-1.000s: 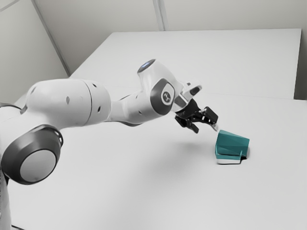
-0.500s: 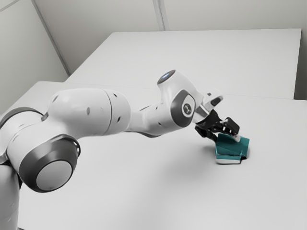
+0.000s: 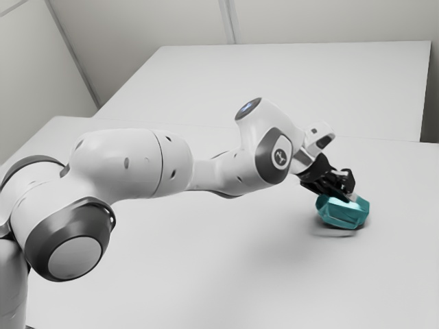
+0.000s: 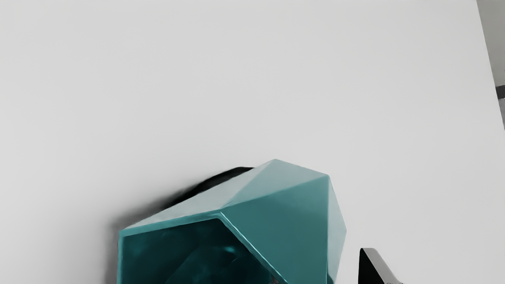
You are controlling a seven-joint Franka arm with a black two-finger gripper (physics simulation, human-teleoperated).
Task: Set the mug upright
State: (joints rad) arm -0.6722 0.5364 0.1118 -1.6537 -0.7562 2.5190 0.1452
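So, the mug [image 3: 343,214] looks tipped, right at the hand [image 3: 349,197], over the surface [image 3: 226,274]. I can't tell how open the hand is or if it holds anything. Standing the mug up is left.

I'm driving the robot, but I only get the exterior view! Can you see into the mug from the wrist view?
Observer: Yes. In the wrist view the mug's open mouth faces partly toward the hand's camera, so you can look in.
Operator: Cool! Is the rim round like my cup at home?
Observer: No. The rim runs in straight edges that meet at sharp corners.
Operator: What colour is it inside? Is anything in there?
Observer: The inside wall is much darker teal than the outside, with a few lighter patches. Part of the mouth is cut off by the picture's edge, so I can't tell if anything is in it.
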